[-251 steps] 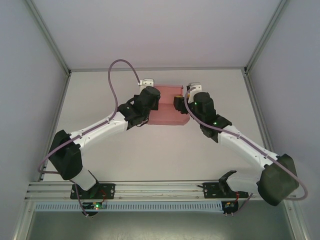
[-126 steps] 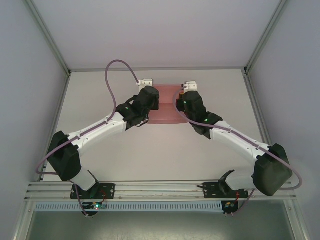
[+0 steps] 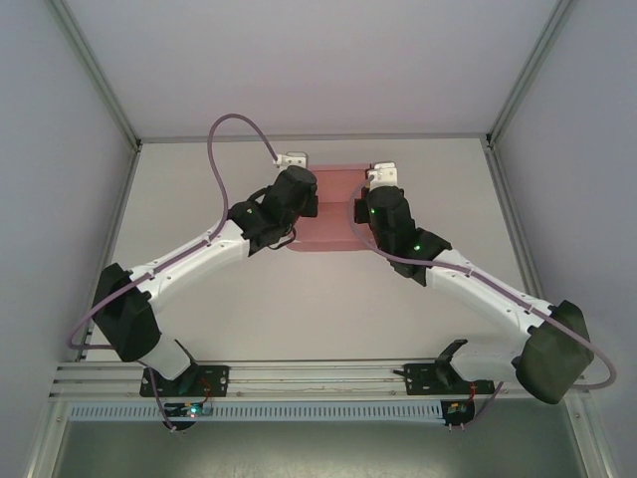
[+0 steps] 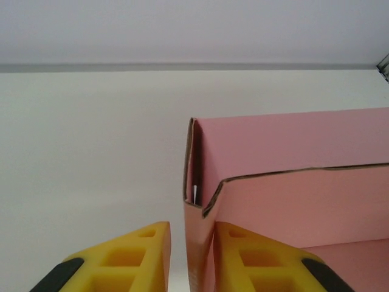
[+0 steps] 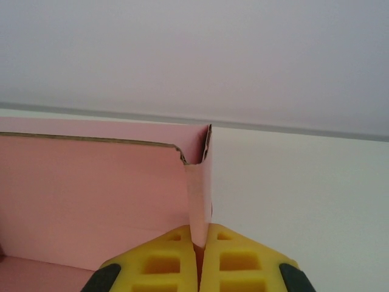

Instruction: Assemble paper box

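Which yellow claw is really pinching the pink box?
The right gripper: it clamps tight on the paper box at its side wall. The left gripper only straddles the opposite wall, with a gap beside it.

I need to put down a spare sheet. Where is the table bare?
Bare: the table between left arm and right arm, this side of the box; also outside each arm. Crowded: far centre, left gripper and right gripper at the box's ends.

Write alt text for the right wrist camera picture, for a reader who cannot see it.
Two yellow fingers at the bottom edge pinch shut on a thin upright corner wall of a pink paper box, whose long side runs off to the left. Behind lie a pale table and a grey back wall.
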Tool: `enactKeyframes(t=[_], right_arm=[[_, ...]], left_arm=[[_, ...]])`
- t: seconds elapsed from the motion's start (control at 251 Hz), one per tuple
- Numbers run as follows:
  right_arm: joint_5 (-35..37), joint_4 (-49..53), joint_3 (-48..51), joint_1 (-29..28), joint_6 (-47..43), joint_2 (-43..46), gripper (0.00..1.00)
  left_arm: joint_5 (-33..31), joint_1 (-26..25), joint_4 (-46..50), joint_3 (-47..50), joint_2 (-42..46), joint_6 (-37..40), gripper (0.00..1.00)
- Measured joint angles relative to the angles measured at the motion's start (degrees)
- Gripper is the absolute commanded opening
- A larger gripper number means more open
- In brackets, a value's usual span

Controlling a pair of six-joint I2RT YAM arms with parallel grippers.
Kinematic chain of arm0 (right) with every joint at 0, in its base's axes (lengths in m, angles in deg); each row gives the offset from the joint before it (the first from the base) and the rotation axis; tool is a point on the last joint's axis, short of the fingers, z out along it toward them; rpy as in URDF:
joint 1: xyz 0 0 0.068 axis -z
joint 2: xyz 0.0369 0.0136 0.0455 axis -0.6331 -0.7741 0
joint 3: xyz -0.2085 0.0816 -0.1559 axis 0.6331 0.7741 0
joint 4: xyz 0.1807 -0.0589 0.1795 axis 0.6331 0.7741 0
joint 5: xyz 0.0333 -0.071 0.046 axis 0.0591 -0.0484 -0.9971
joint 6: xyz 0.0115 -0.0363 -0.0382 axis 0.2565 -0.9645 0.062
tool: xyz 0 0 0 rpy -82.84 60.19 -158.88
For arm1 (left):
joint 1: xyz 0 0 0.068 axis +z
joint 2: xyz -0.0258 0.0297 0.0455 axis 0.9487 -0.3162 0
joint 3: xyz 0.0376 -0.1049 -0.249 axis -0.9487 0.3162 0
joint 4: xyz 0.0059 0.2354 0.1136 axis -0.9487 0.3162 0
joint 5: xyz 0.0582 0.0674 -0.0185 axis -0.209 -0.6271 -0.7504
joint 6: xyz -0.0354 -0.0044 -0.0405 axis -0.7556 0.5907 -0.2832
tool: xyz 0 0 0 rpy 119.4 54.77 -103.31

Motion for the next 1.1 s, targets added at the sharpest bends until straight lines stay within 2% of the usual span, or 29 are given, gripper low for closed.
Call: enactKeyframes(t=[0.088, 0.407, 0.467, 0.591, 0.762, 0.886, 1.05, 1.097], right_arm=[[-0.76, 0.00, 0.15, 0.00, 0.04, 0.17, 0.00], [-8.52, 0.17, 0.55, 1.62, 0.85, 3.98, 0.00], [-9.25, 0.70, 0.55, 1.68, 0.85, 4.39, 0.00], [-9.70, 1.62, 0.57, 2.03, 0.85, 4.63, 0.00], [-10.34, 2.51, 0.98, 1.51, 0.20, 5.75, 0.00], [-9.40, 2.58, 1.64, 0.09, -1.46, 6.71, 0.00], [-7.23, 2.16, 2.64, -2.12, -3.58, 7.02, 0.00], [-6.75, 1.70, 3.08, -2.43, -4.04, 7.02, 0.00]], left_arm=[[0.04, 0.00, -0.04, 0.22, 0.44, 0.11, 0.21], [1.29, 0.26, -0.02, 0.48, 0.35, 0.42, 0.21], [1.36, 0.26, -0.04, 0.48, 0.35, 0.39, 0.16], [0.92, 0.26, -0.02, 0.46, 0.15, 0.57, 0.12], [-4.28, 0.09, 0.70, -1.27, -2.43, 1.09, 0.15], [-8.85, -0.13, 4.96, -5.40, -5.88, -1.25, 0.19], [-10.51, -0.17, 8.50, -6.54, -6.80, -4.92, 0.08], [-10.78, -0.28, 9.33, -6.86, -6.91, -5.57, 0.01]])
